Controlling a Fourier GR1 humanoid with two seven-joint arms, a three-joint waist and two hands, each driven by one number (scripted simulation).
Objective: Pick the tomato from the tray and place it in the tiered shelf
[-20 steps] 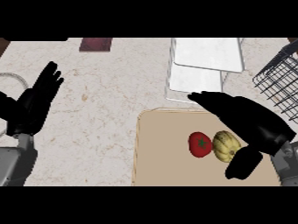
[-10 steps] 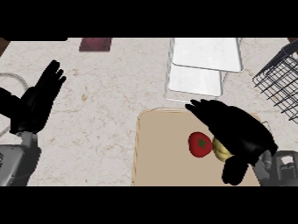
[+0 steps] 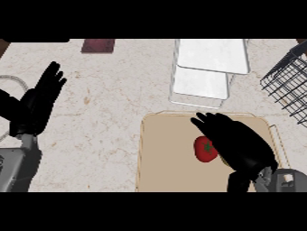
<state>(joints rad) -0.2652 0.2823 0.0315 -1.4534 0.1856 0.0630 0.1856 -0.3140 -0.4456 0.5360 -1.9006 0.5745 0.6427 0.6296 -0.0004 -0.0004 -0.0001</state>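
Note:
A red tomato lies on the beige tray at the lower middle of the head view. My right hand hovers over the tray with its fingers stretched out, its left edge overlapping the tomato's right side; it is open and not closed round the tomato. The white tiered shelf stands beyond the tray, its two flat levels seen from above. At the left edge my left hand rests open with its fingers up, away from the tray.
A black wire basket stands at the right edge, past the tray's far corner. A dark red flat item lies at the back left. A pale rounded rim shows at the far left.
My right hand has drawn nearer and leftward over the tray, now hiding the yellowish item beside the tomato. The tomato has not moved. The left hand stays as it was.

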